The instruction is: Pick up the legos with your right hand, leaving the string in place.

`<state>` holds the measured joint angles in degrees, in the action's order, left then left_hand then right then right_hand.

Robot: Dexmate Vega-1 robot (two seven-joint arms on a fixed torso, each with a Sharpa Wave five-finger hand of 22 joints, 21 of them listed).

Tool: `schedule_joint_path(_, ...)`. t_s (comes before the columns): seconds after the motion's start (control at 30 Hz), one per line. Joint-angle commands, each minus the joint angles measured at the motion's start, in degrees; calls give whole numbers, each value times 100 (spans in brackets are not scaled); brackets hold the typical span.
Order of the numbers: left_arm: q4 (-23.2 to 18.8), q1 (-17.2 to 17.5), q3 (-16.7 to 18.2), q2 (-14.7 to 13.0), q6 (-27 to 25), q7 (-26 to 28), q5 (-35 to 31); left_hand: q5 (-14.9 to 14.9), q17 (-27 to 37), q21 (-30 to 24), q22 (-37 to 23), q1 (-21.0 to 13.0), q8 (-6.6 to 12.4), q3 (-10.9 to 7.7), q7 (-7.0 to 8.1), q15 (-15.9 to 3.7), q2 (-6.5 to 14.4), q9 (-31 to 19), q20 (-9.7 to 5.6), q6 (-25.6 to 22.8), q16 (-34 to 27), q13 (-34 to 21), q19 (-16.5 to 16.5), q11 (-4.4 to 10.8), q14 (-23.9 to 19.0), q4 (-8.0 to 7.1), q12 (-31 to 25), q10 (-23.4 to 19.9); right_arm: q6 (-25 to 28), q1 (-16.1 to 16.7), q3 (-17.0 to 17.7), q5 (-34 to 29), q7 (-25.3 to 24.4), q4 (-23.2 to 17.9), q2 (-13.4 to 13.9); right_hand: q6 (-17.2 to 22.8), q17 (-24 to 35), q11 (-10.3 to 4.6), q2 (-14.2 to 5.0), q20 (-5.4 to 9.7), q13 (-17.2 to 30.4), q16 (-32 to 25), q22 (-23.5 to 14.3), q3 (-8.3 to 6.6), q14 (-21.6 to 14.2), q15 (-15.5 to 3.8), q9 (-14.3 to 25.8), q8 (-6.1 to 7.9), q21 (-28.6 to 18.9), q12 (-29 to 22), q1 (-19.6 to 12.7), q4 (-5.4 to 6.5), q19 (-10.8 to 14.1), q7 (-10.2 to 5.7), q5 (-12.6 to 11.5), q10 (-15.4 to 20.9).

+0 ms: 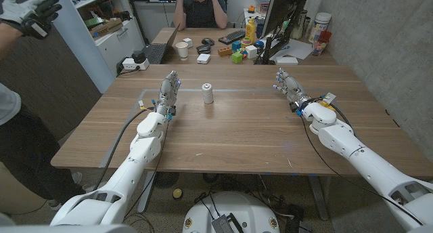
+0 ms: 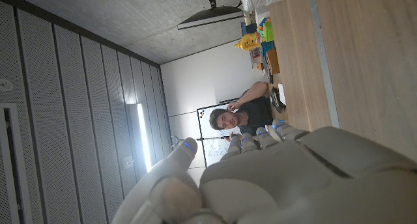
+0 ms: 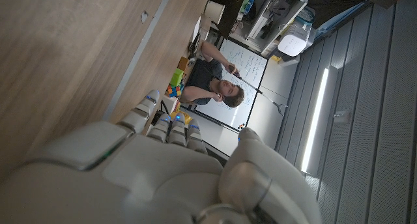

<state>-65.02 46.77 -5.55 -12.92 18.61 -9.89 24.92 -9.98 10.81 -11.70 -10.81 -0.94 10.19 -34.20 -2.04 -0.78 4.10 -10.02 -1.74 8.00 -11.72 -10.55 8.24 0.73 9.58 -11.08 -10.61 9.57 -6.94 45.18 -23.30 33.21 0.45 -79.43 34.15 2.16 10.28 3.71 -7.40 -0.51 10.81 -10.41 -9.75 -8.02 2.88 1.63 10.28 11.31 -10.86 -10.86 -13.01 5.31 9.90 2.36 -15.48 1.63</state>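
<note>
A white spool of string stands upright mid-table between the hands. Coloured legos sit on the far desk near a monitor. Left hand and right hand hold nothing, fingers loosely extended over the wooden table.

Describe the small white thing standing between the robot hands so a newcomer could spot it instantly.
Start at the wooden table. Along its far half, a small white cylinder stands upright, nearer the left robot hand than the right robot hand. It stands alone there, apart from the clutter on the desk behind.
</note>
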Motion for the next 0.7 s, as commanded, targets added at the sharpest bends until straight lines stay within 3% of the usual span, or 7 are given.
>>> schedule_joint_path(0.03,-36,83,645,531,-134,-341,-599,-40,29,-26,-6,65,31,44,-6,-1,477,-16,-112,57,-27,-14,50,3,953,9,-30,538,128,5,4,-245,-114,-309,241,47,12,51,18,4,13,-59,-12,-5,-39,0,29,25,-58,-51,-69,-34,63,32,29,36)
schedule_joint_path(0.33,-133,129,831,690,-190,-448,-809,-45,26,-25,-6,80,31,74,-8,5,477,-16,-108,56,-27,-14,54,6,956,14,-31,535,155,82,39,-717,-515,-720,499,247,12,116,181,5,15,-111,-12,38,-266,-18,37,66,-116,-115,-139,-134,289,91,99,245)
schedule_joint_path(0.7,-175,149,947,795,-194,-514,-945,-51,23,-25,-6,90,31,110,-8,8,475,-15,-105,55,-29,-13,55,-6,954,18,-29,542,366,180,153,-1289,-1009,-1255,829,419,8,96,255,41,15,-137,-10,46,-448,-46,39,96,-150,-148,-225,-225,478,111,127,404)
